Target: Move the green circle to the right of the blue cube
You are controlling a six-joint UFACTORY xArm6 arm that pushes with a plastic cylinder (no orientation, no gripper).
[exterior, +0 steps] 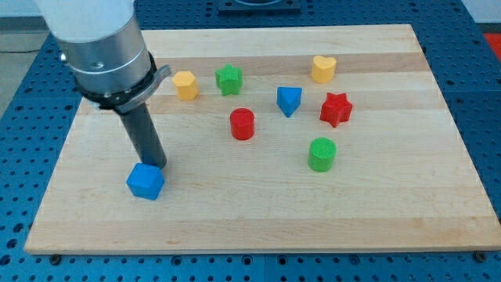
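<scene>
Sitting at the blue cube (145,182), my tip (157,167) looks touching or just behind its upper-right edge; contact not certain. It's a bare rod, nothing clamped or carried. Camera view only: green circle (322,153) lies well apart toward the view's right of my tip, slightly toward the view's top. Red circle (243,124) sits up-right of my tip, off the direct line. Likely need: get round to the circle's right side, then push left toward the cube.

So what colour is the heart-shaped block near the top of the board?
Yellow. The heart-shaped block shows clearly in the camera view, near the board's top edge.
</scene>
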